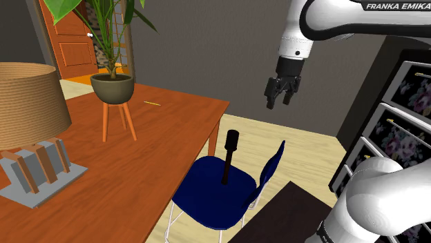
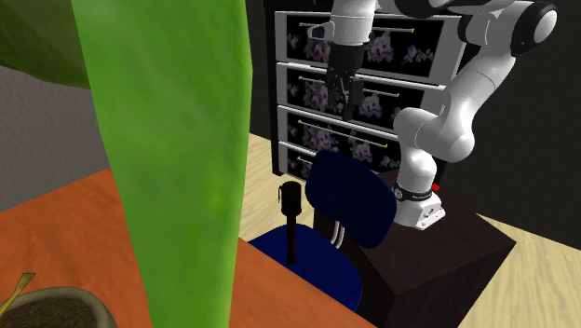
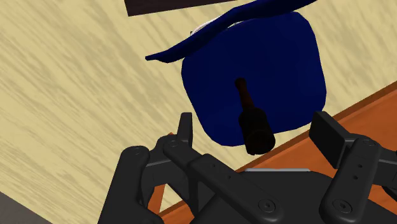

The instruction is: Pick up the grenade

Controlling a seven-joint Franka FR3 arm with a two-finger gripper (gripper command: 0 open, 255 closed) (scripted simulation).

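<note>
A dark stick grenade (image 1: 229, 157) stands upright on the seat of a blue chair (image 1: 207, 197), head up. It shows again in the second exterior view (image 2: 291, 219) in front of the chair's backrest (image 2: 358, 200). My gripper (image 1: 282, 101) hangs open in the air, well above the chair and off to the shoulder view's right of the grenade. It holds nothing. In the second exterior view the gripper (image 2: 341, 102) is high up before the drawers. Looking along the gripper (image 3: 256, 130), the grenade (image 3: 253, 124) lies between the spread fingertips, far below, on the chair seat (image 3: 280, 57).
An orange-brown table (image 1: 159, 152) borders the chair, carrying a potted plant on a stool (image 1: 112, 88) and a lamp (image 1: 24, 103). A floral drawer cabinet (image 1: 397, 117) stands behind the arm. A big green leaf (image 2: 177, 140) blocks much of the second exterior view.
</note>
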